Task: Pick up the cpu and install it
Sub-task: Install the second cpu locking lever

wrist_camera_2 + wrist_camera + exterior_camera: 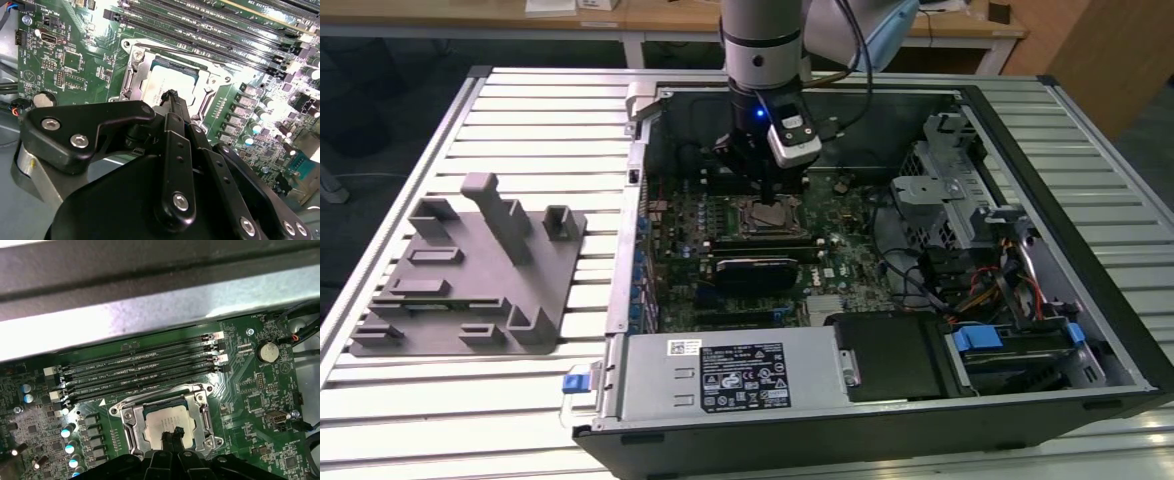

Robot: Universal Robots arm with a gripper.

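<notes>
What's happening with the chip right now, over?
Gripper low over the motherboard socket. Cpu lying inside the socket frame, fingertips at its edge. Nothing in the way.

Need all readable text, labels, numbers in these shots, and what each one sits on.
Nothing can be quoted.
Black label on the power supply: white print, too small to read.
White sticker next to it: too small.
White lettering along the memory slots on the motherboard: too blurred.
Cpu top: no legible marking.
</notes>
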